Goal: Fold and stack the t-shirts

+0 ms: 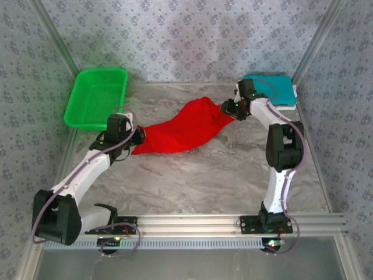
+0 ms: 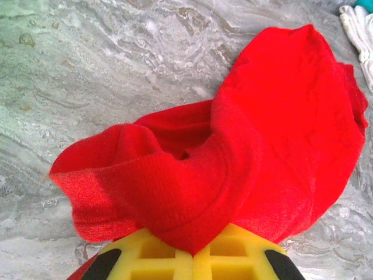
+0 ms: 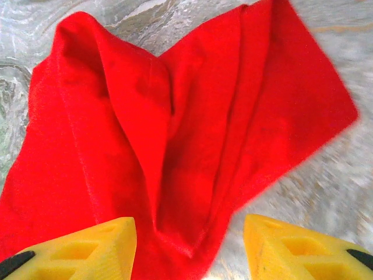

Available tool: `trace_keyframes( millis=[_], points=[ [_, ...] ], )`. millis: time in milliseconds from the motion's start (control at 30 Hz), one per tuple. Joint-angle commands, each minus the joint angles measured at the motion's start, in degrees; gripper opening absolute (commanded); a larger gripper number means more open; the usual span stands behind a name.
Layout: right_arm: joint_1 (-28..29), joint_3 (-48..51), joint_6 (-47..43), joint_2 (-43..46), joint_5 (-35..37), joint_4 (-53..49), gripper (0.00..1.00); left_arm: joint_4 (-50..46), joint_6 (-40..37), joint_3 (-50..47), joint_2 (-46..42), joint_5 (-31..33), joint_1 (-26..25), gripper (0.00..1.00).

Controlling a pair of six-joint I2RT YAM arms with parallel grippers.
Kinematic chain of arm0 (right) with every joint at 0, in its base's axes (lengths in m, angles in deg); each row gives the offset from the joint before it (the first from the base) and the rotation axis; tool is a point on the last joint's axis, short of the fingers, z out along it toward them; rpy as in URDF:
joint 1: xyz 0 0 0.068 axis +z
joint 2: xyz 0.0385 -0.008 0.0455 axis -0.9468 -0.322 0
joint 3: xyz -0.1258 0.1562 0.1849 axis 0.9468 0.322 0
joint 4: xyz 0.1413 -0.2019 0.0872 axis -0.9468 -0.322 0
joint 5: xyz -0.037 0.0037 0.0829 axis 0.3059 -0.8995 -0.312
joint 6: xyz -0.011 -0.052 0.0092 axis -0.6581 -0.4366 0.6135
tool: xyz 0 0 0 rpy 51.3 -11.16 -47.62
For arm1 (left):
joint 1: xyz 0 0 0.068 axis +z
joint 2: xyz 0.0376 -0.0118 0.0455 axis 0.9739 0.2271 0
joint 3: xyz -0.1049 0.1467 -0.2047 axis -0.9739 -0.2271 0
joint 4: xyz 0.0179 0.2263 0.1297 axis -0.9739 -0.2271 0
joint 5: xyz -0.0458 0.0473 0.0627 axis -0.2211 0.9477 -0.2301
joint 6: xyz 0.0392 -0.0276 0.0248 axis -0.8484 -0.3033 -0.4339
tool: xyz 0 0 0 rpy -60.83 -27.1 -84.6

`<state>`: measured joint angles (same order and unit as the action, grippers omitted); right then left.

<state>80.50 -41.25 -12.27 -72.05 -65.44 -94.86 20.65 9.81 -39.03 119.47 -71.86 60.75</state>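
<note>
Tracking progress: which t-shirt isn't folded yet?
The red t-shirt, crumpled mid-table and pinched by the left gripper; the teal t-shirt lies folded flat in the far right corner.

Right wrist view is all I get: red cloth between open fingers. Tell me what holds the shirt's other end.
Observer: The left gripper is shut on the red t-shirt, pinching its left end.
Operator: Report where the other shirts are.
Observer: A folded teal t-shirt lies in the far right corner.
Operator: And the third one.
Observer: A whitish t-shirt shows its edge along the teal one's side; it looks to be underneath.
</note>
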Motion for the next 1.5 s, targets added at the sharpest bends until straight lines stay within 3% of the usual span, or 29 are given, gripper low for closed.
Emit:
trace_keyframes(
  millis=[0, 133, 267, 367, 500, 567, 800, 1000, 1267, 1467],
  points=[
    [1.9, -7.6, -2.6, -6.9, -3.1, -0.2, 0.55, 1.8, -0.6, 1.0, -0.3, 0.1, 0.2, 0.0],
    [2.4, -13.7, -0.9, -12.2, -4.2, -2.9, 0.55, 1.6, -0.4, 0.4, -0.8, 0.4, 0.2, 0.0],
    [3.5, -10.9, 0.7, -11.9, -5.2, -0.3, 0.55, 1.9, -0.3, -0.7, -1.4, 1.5, 0.3, 0.0],
    [3.9, -10.3, 1.5, -12.6, -4.9, 0.0, 0.39, 2.5, -0.1, -0.8, -0.8, 1.7, 0.3, 0.0],
    [3.2, -9.8, 2.4, -10.6, -4.0, -0.6, 0.07, 1.7, -0.5, 0.5, 0.2, 1.8, 0.3, 0.0],
    [2.8, -10.3, 2.4, -9.0, -3.7, -1.8, 0.0, 1.6, -0.4, 0.6, -0.1, 2.6, 0.3, 0.0],
    [0.7, -11.5, 0.5, -0.1, 0.7, -6.5, 0.0, 1.6, -0.2, 1.0, -0.3, 5.1, 0.3, 0.0],
    [-3.1, -12.1, -0.2, 7.1, -1.9, -8.2, 0.0, 0.2, -1.6, 3.5, -0.9, 6.7, 3.0, 0.0],
    [-7.3, -12.9, -4.6, 22.8, 0.9, -8.2, 0.0, -4.0, -10.0, 13.0, -4.4, 8.8, 5.0, 0.0],
    [-11.1, -12.1, -6.2, 34.0, 2.3, -8.6, 0.0, -3.1, -12.0, 13.5, -10.3, 7.1, 5.0, 0.0]
  ],
)
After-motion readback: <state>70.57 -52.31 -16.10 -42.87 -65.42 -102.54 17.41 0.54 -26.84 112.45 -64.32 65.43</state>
